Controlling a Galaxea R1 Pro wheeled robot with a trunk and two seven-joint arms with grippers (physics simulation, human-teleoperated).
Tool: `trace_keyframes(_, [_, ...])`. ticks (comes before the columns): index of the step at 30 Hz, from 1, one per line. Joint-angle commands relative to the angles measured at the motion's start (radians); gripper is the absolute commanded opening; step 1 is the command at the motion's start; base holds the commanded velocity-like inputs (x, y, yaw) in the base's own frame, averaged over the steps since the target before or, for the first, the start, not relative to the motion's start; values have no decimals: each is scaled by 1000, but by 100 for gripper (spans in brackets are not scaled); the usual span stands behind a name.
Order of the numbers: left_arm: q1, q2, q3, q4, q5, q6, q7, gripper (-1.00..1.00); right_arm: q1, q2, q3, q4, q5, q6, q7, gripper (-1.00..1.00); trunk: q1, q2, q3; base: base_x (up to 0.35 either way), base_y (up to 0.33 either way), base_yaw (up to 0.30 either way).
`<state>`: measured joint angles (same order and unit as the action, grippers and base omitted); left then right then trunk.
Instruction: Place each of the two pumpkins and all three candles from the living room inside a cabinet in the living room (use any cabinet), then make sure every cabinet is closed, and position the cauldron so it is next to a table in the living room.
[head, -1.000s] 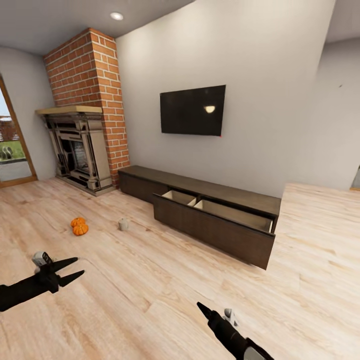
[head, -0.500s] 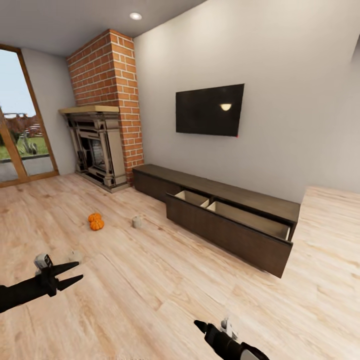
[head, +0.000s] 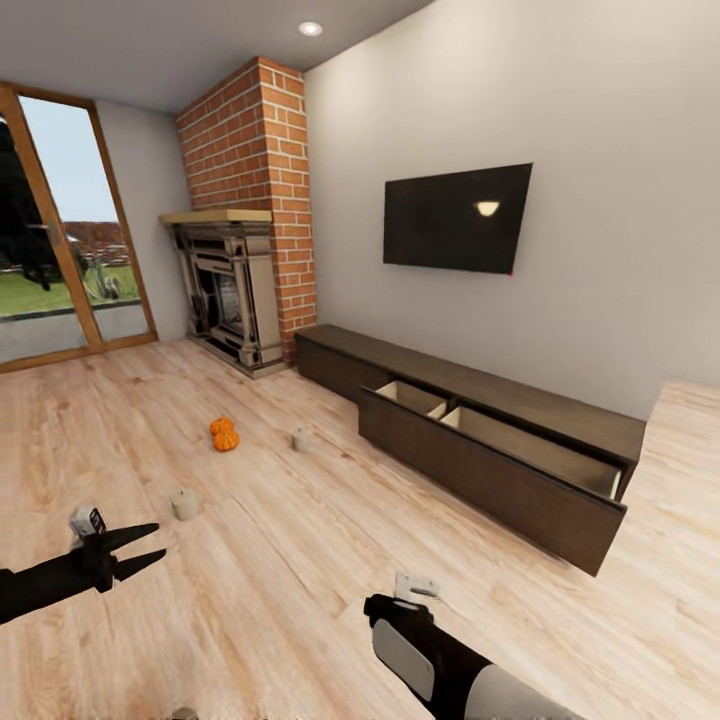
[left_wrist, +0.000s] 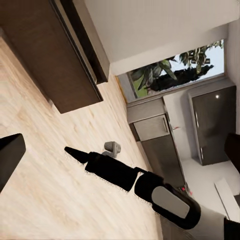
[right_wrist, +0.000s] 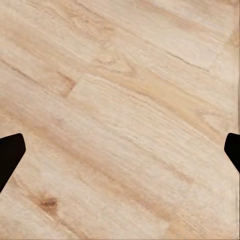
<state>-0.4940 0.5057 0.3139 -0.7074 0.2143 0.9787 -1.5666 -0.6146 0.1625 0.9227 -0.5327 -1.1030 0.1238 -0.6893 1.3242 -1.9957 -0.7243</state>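
Pale wood-plank floor (head: 300, 560) runs wide and bare across the living room, with plenty of room to move between the robot and the far wall. Nearest, the left gripper (head: 150, 545) hangs low over the planks with its two dark fingers spread apart, nothing between them. The right gripper (head: 378, 606) is further inward and closer to the robot; in the right wrist view its two fingertips sit at opposite edges with bare floor between them, so it is spread wide and empty.

Just beyond the left gripper a squat beige candle (head: 184, 505) stands on the floor. Further out from it, the two orange pumpkins (head: 225, 435) sit touching each other, and a second candle (head: 302, 439) stands near them, on the side toward the cabinet (head: 500, 470). All of these are well apart from both grippers.

Beyond the right gripper, across an open stretch of floor, the long dark-brown cabinet lies along the white wall. Its nearer wide front is pulled out, showing pale compartments inside; the other front, toward the fireplace, looks flush. The pulled-out front's edge juts into the floor space.

Farther back, a brick fireplace (head: 245, 215) fills the corner, a dark television (head: 458, 218) hangs above the cabinet, and a tall glazed door (head: 60, 240) opens to greenery.
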Motion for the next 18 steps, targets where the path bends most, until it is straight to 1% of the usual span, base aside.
trace_keyframes(1, [-1, 0, 1, 0, -1, 10, 3, 100, -4, 2, 6, -2, 9, 16, -14, 100, -4, 7, 1, 0, 0, 192])
trace_keyframes(3, [-2, 0, 2, -1, -2, 10, 79, 100, -7, 6, 7, -5, 21, 37, -21, 100, -12, 21, 4, 0, 0, 188])
trace_keyframes(5, [-4, 0, 3, -2, -1, 9, 156, 100, -8, 7, 8, -5, 25, 40, -12, 100, -19, 35, 8, 0, 0, 181])
trace_keyframes(6, [-4, 1, 4, -2, -1, 9, 179, 100, -8, 7, 8, -5, 26, 40, -7, 100, -23, 42, 10, 0, 0, 177])
trace_keyframes(7, [-5, 2, 5, -2, -1, 8, 230, 100, -8, 6, 8, -5, 26, 40, 4, 100, -27, 49, 12, 0, 0, 174])
trace_keyframes(9, [-6, 1, 6, -1, 0, 6, 353, 100, -8, 6, 9, -6, 31, 38, 34, 100, -35, 63, 15, 0, 0, 170])
trace_keyframes(11, [-6, -1, 7, 0, 1, 4, 463, 100, -8, 5, 10, -5, 51, 37, 67, 100, -42, 77, 19, 0, 0, 159])
trace_keyframes(13, [-6, -5, 8, 0, 1, -2, 568, 100, -8, 4, 10, -3, 78, 35, 97, 100, -50, 91, 24, 0, 0, 103])
trace_keyframes(14, [-6, -7, 9, 0, 0, -10, 620, 100, -8, 4, 8, -2, 90, 35, 103, 100, -54, 98, 26, 0, 0, 51])
trace_keyframes(15, [-6, -13, 10, 10, 1, -41, 708, 100, -7, 5, 5, 0, 100, 32, 110, 100, -58, 105, 29, 0, 0, 26])
trace_keyframes(16, [-6, -18, 11, 24, 2, -68, 763, 100, -5, 6, 3, 2, 103, 28, 113, 100, -62, 112, 32, 0, 0, 17])
trace_keyframes(18, [-6, -36, 11, 69, 5, -137, 874, 100, -3, 6, 0, 8, 101, -17, 110, 100, -69, 126, 39, 0, 0, 9])
